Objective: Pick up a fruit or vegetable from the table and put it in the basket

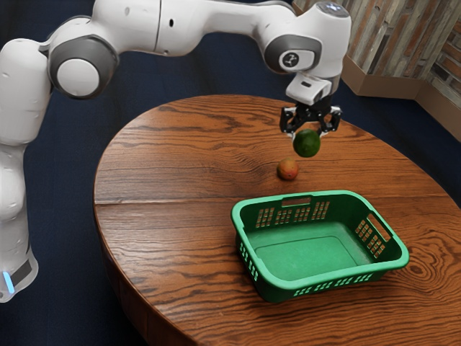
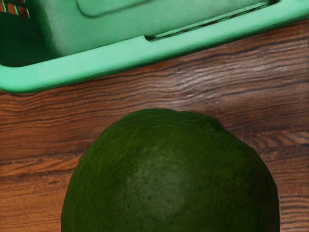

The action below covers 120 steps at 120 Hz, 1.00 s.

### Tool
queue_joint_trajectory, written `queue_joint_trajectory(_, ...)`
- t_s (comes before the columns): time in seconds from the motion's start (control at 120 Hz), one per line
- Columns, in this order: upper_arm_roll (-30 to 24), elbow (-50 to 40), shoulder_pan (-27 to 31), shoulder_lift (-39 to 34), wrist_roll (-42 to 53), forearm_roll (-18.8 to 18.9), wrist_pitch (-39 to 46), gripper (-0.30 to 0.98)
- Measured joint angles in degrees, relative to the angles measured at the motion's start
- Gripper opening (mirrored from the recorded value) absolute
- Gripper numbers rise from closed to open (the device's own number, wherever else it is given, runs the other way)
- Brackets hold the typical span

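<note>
The basket [image 1: 338, 277] stood upright on the round wooden table [image 1: 158, 173], green all over, with grids of small openings cut through its walls. A long handle slot showed in its far long wall, and another in the end wall toward the exterior view's right. Its flat floor lay in plain sight, with a faint line running round it.

The gripper [image 1: 307, 134] pointed down with its two fingers clasping the green fruit [image 1: 307, 145] from opposite sides. The fruit hung below the hand, over the table and outside the basket, on the side of the basket's far long wall as the exterior view had it. Its dark skin was slightly bumpy.

The orange fruit [image 1: 288, 169] rested on the table, also outside the basket, near that same far wall. It was smaller than the green one and lay between it and the basket in the exterior view.

In the wrist view, the green fruit loomed close to the camera, with a strip of grained wood between it and the basket's pale rim. Past the rim, part of the basket's inside and some wall openings could be seen.
</note>
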Motion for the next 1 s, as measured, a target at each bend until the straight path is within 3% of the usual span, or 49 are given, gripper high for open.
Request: queue_joint_trajectory(1.0, -11.4, -0.3, 0.1, -0.3, -4.8, 0.0, 2.2, 0.26)
